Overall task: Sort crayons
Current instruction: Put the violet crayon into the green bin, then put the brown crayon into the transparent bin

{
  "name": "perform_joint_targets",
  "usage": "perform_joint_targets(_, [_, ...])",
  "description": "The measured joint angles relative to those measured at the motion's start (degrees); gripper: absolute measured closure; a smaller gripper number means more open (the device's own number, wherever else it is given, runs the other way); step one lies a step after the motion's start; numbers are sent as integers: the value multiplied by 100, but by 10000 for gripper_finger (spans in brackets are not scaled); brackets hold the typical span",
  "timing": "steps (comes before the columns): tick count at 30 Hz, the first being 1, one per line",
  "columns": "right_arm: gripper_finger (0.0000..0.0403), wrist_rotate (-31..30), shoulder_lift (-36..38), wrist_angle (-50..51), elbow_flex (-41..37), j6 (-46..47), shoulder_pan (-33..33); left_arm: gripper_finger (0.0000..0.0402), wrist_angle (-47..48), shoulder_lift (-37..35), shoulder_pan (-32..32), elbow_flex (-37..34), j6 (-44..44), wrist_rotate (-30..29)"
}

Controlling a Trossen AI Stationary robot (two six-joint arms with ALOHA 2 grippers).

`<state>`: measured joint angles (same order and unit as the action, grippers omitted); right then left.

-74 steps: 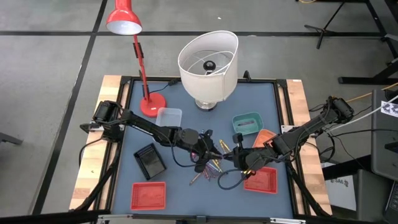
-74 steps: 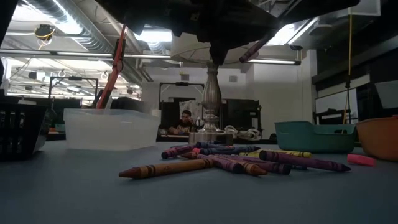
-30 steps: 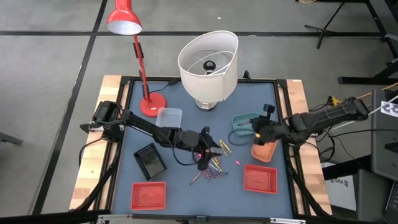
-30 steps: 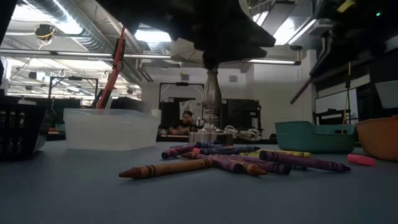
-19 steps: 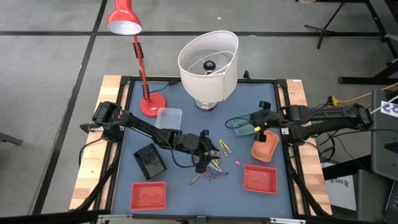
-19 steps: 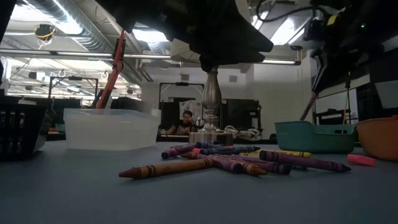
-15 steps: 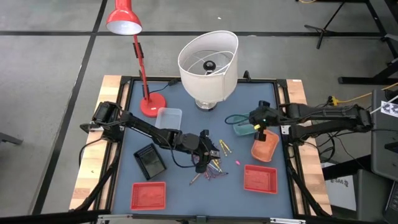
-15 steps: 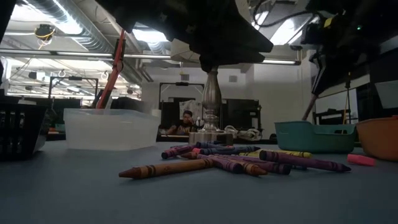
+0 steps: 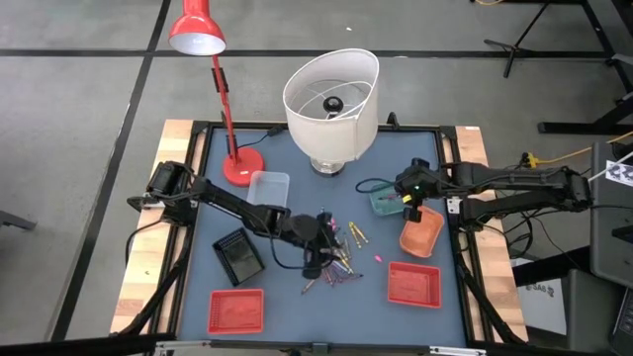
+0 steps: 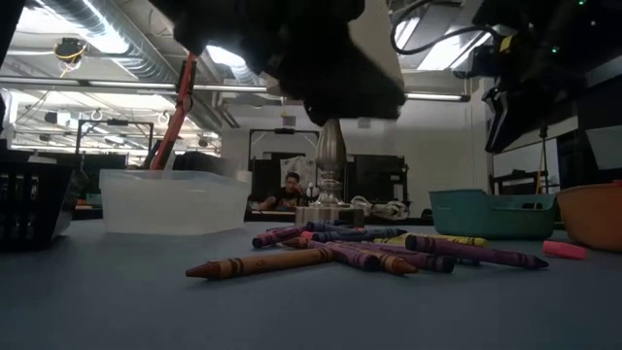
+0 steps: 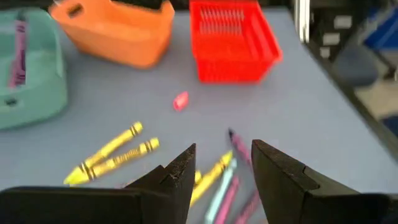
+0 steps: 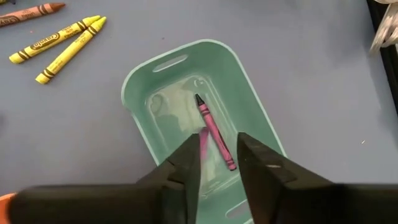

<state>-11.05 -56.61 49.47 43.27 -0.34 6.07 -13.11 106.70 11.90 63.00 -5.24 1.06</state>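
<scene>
R gripper (image 12: 216, 155) over teal bin (image 12: 249, 118), fingers apart, nothing held; pink crayon (image 12: 214, 134) lying in bin just below. L gripper (image 11: 222, 163) apart, directly above crayon pile (image 9: 336, 269).

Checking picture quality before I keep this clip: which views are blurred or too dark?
Left wrist view: soft throughout, the yellow crayons and red basket smeared. Low view: both arms are black silhouettes against bright ceiling lights; the crayons stay readable. Right wrist view: the teal tray is sharp. High view: evenly lit.
</scene>
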Motion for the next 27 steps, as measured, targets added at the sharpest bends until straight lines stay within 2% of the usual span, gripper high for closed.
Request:
perform_joint_targets(7, [272, -9, -1, 0, 0, 1, -2, 262, 886, 2, 103, 0, 434, 10])
perform_joint_targets(15, [272, 120, -1, -15, 0, 372, -3, 262, 1272, 2, 467, 0, -294, -64])
perform_joint_targets(19, [271, 120, -1, -15, 0, 627, -2, 262, 1286, 2, 770, 0, -748, -519])
perform_joint_targets(27, [271, 124, -1, -15, 0, 650, -4, 262, 1408, 4, 1401, 0, -1850, -1806])
